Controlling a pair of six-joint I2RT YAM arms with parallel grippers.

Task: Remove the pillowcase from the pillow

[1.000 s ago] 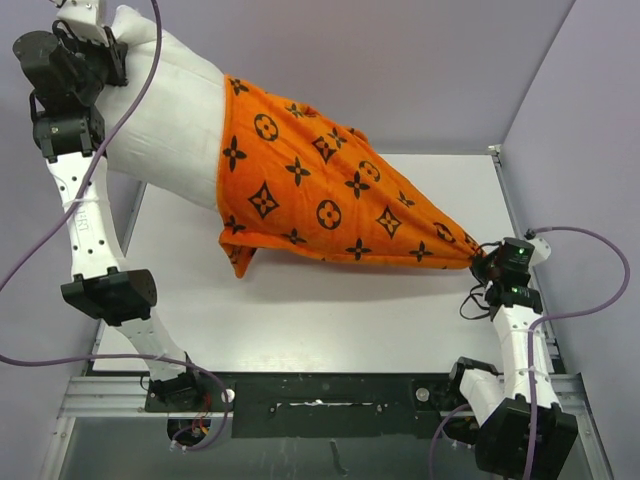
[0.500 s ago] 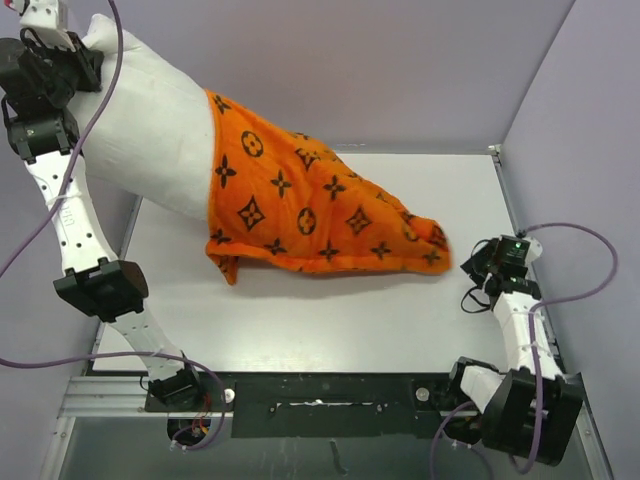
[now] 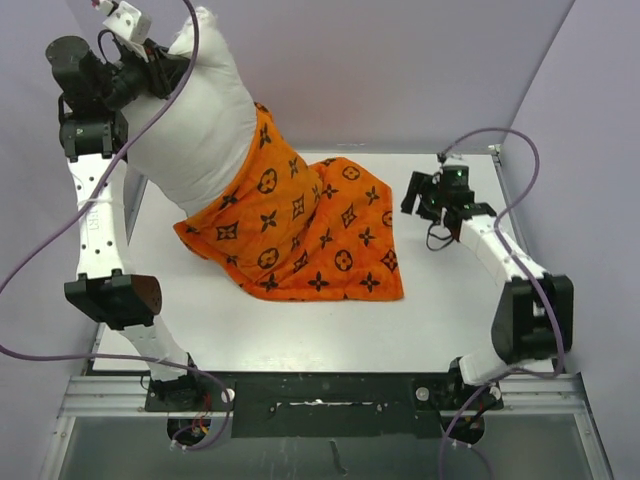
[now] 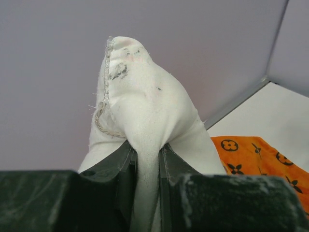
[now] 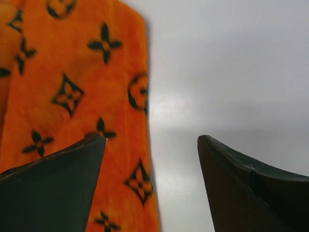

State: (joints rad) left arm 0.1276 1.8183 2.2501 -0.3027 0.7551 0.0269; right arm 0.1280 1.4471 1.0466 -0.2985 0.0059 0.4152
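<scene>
One pillowcase point(image 5: 72, 82) edge beside right hand point(image 5: 151, 139)

1. The pillow point(image 3: 200, 130) is a plump, plain white stuffed cushion. It is raised steeply at the far left, with its bunched top corner pinched between the jaws of the left tool point(image 4: 147, 159).
2. That corner shows a stitched seam, a loose thread and a few dark smudges.
3. The pillow's upper half is bare, and its lower end is inside the pillowcase point(image 3: 300, 230).
4. The pillowcase is bright orange soft fabric printed with dark flower, star and circle motifs.
5. It wraps the pillow's lower part. The rest lies slumped in loose folds on the table point(image 3: 300, 330), spreading rightward to a flat, straight edge.
</scene>
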